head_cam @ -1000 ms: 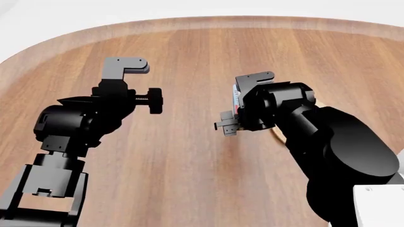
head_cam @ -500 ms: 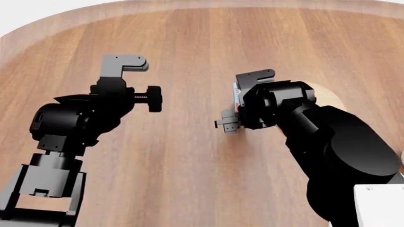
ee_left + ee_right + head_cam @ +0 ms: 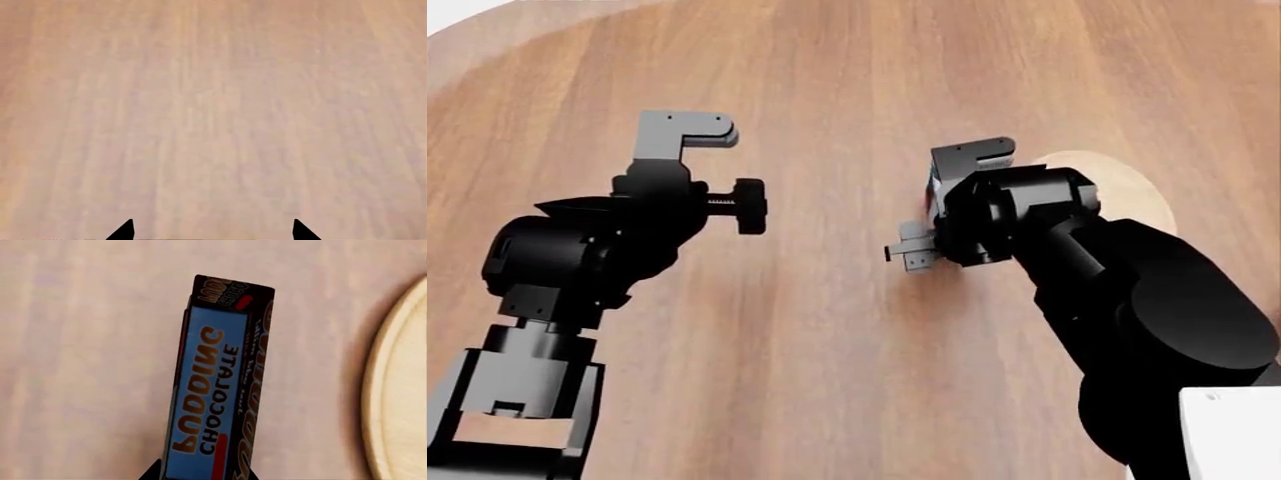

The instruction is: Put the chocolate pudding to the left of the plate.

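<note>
The chocolate pudding, a carton with dark brown sides and a blue face, is gripped at its near end by my right gripper, which is shut on it. It stands over bare wood with a gap between it and the plate, whose tan rim shows beside it. In the head view only a pale bluish sliver of the pudding shows behind the right wrist, just left of the plate. My left gripper is open and empty above bare table. Its arm is at the left.
The wooden table fills the views. Its curved far edge shows only at the head view's top left corner. My right arm hides the plate's near part. No mugs are in view.
The head view has shifted: the table's far edge has slid up out of view and more of the plate shows. Both arms hold nearly the same pose, the right still gripping the pudding.
</note>
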Robot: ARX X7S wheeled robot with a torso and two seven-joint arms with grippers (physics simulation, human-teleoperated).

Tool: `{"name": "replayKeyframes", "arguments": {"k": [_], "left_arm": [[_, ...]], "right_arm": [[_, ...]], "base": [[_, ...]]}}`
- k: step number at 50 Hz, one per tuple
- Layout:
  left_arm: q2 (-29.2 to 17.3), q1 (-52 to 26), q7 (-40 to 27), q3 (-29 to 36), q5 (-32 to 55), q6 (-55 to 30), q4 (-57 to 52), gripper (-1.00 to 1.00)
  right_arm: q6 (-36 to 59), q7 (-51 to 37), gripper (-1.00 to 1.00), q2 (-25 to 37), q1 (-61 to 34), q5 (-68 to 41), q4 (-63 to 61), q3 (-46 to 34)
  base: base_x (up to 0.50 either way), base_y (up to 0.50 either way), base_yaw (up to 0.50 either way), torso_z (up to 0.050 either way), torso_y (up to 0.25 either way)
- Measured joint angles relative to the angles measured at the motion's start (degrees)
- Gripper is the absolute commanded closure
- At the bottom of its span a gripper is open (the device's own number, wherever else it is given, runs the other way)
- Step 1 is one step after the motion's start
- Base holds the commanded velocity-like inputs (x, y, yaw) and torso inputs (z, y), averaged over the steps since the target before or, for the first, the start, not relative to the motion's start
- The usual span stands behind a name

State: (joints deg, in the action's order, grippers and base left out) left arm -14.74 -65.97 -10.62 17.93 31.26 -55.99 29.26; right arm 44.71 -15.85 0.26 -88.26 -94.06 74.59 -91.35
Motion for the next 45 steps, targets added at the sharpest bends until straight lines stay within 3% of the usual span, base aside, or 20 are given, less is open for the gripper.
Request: {"name": "replayKeyframes", "arguments": {"k": [2, 3, 19, 35, 45], "left_arm": [[-0.04, 0.02, -0.07, -0.03, 0.06, -0.07, -0.10, -1.00], [-0.06, 0.03, -0.10, -0.04, 0.09, -0.10, -0.15, -1.00], [-0.34, 0.20, -0.37, -0.01, 0.44, -0.30, -0.83, -1.00], [-0.76, 0.54, -0.55, 0.23, 0.99, -1.12, -2.40, -1.00], [-2.46, 3.42, -3.02, -2.32, 3.60, -4.30, -10.32, -1.00]], "right_arm": [[-0.02, -0.02, 1.00, -0.01, 0.01, -0.11, 0.01, -0.09], [-0.04, -0.01, -1.00, -0.01, 0.02, -0.12, 0.02, -0.12], [-0.86, -0.40, -1.00, -0.21, 0.06, -0.16, 0.07, -0.03], [-1.99, -1.40, -1.00, -0.24, -0.57, -0.73, -0.15, -0.37], [-5.30, -1.50, -1.00, 1.63, -1.26, -1.11, -3.15, 0.25]], "base": [[0.00, 0.00, 0.00, 0.000, 0.000], [0.00, 0.00, 0.00, 0.000, 0.000], [0.00, 0.00, 0.00, 0.000, 0.000], [0.00, 0.00, 0.00, -0.005, 0.245], [0.00, 0.00, 0.00, -0.006, 0.250]]}}
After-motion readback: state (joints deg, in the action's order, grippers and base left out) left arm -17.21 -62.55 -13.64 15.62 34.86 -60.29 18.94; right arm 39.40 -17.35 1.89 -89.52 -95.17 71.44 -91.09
